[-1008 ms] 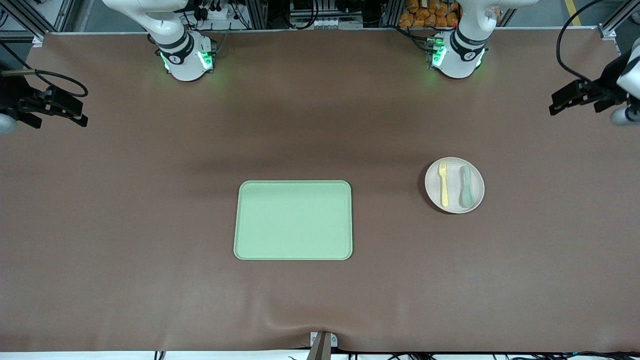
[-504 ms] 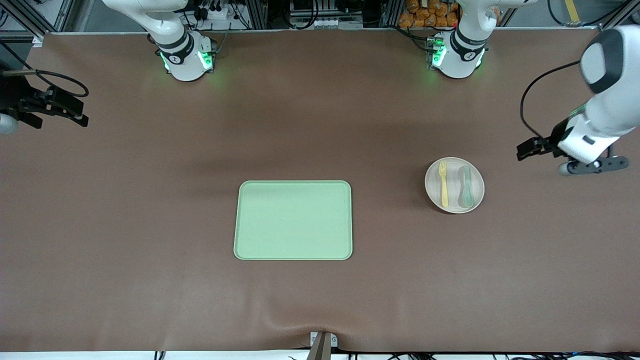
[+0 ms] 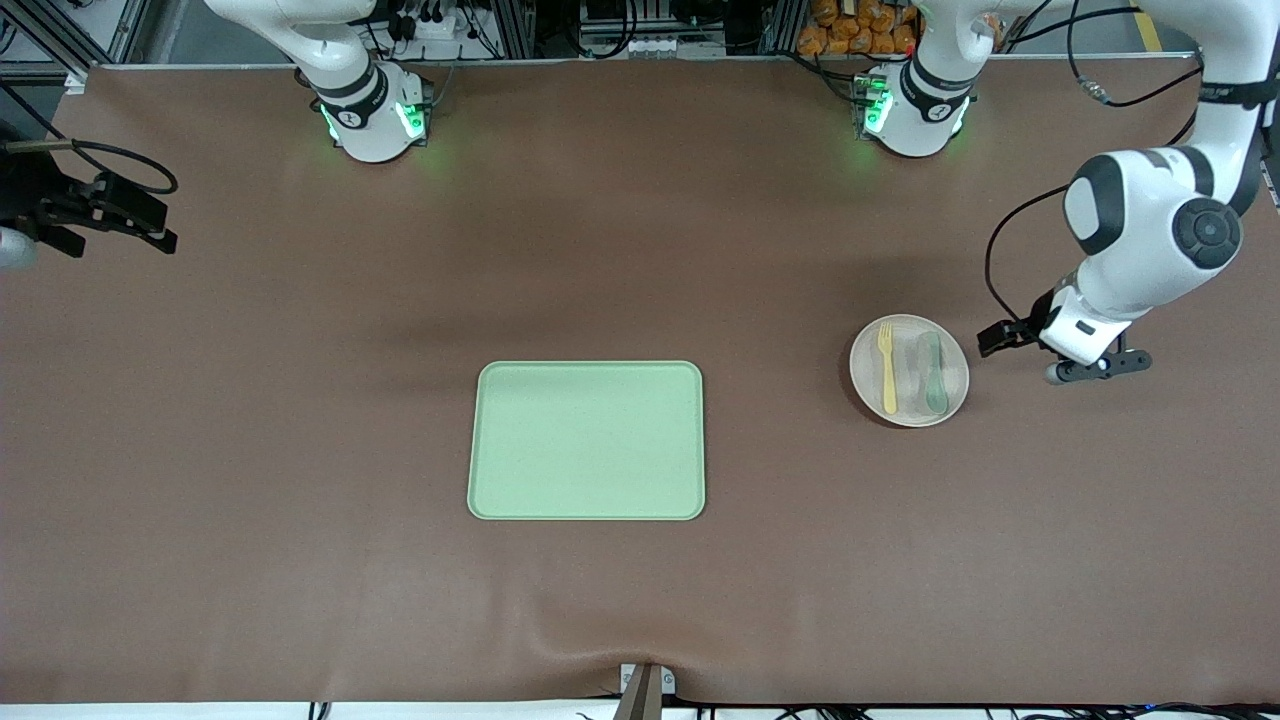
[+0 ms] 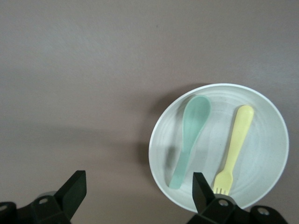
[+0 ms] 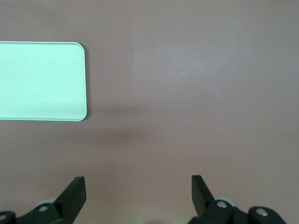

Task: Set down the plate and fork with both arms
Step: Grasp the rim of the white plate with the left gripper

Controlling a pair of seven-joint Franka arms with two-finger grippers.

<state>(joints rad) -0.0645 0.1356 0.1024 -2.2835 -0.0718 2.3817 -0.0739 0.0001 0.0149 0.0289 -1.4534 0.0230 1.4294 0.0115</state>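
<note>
The cream plate (image 3: 909, 345) lies on the table toward the left arm's end. On it lie the pale-yellow fork (image 3: 887, 368) and a grey-green spoon (image 3: 933, 372), side by side. My left gripper (image 3: 1001, 338) is open and empty, over the table just beside the plate's rim. In the left wrist view (image 4: 138, 191) one finger overlaps the rim of the plate (image 4: 216, 140), with the fork (image 4: 236, 144) and spoon (image 4: 191, 135) ahead. My right gripper (image 3: 135, 218) waits open and empty at the right arm's end, and shows in the right wrist view (image 5: 138, 191).
A rectangular light-green tray (image 3: 587, 440) lies mid-table, nearer the front camera than the plate. Its corner shows in the right wrist view (image 5: 42, 81). Brown mat covers the table. Both arm bases stand at opposite short ends of the table.
The left arm has swung in from the table's end and come down beside the plate. The right arm, plate, fork and spoon have not moved.
</note>
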